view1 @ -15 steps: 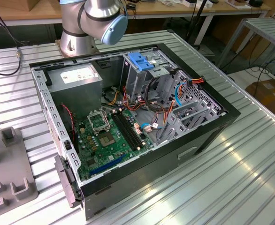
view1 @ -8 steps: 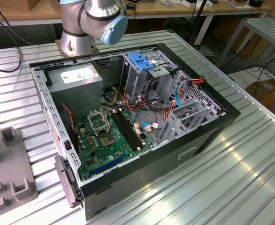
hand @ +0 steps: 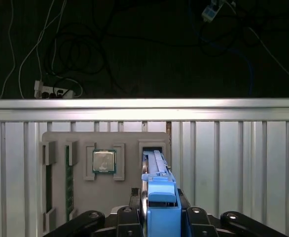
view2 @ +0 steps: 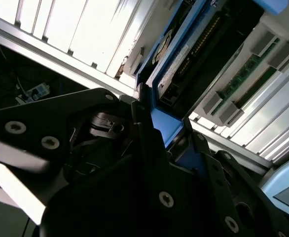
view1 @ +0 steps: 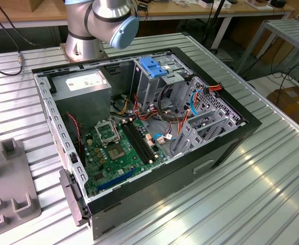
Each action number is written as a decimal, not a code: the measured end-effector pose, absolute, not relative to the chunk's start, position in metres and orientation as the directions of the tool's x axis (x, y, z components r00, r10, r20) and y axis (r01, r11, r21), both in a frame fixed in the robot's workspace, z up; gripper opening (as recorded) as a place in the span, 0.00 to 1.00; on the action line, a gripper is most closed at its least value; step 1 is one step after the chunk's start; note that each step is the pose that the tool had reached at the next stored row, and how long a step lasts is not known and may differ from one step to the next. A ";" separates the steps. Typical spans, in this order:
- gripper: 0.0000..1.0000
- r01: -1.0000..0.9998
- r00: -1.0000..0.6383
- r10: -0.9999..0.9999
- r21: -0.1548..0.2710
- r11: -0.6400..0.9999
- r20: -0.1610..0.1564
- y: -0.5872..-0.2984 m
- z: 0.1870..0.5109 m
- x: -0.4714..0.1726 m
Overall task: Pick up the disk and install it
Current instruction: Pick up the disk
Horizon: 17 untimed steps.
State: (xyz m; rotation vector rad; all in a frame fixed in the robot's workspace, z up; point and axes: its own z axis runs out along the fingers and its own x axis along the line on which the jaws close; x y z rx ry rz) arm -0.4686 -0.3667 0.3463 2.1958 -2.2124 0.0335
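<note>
The disk (hand: 159, 197) stands on edge between my gripper's (hand: 159, 219) dark fingers, its bright-blue rail facing the first wrist view. The second wrist view shows the disk (view2: 184, 59) from the side, with its blue rail, white label and dark underside. The gripper (view2: 149, 123) is shut on the disk's end. The disk lines up with a narrow slot (hand: 154, 147) in a grey parts tray (hand: 129, 140); I cannot tell whether it still touches the slot. In the exterior view, an open computer case (view1: 221, 148) holds a blue-topped drive cage (view1: 153, 67).
The tray also carries a processor chip (hand: 104, 161) and a green memory stick (hand: 69, 182). It lies on a ribbed metal table (hand: 233, 163) near the edge, with cables on the dark floor beyond. The case contains a power supply (view1: 83, 84) and motherboard (view1: 119, 148). The arm's base (view1: 96, 25) stands behind the case.
</note>
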 end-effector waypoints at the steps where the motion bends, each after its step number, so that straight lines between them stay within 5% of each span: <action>1: 0.36 -1.000 -0.008 -0.999 0.002 0.008 0.032 -0.367 0.348 -0.469; 17: 0.36 -1.000 -0.007 -0.999 0.002 0.008 0.032 -0.367 0.381 -0.469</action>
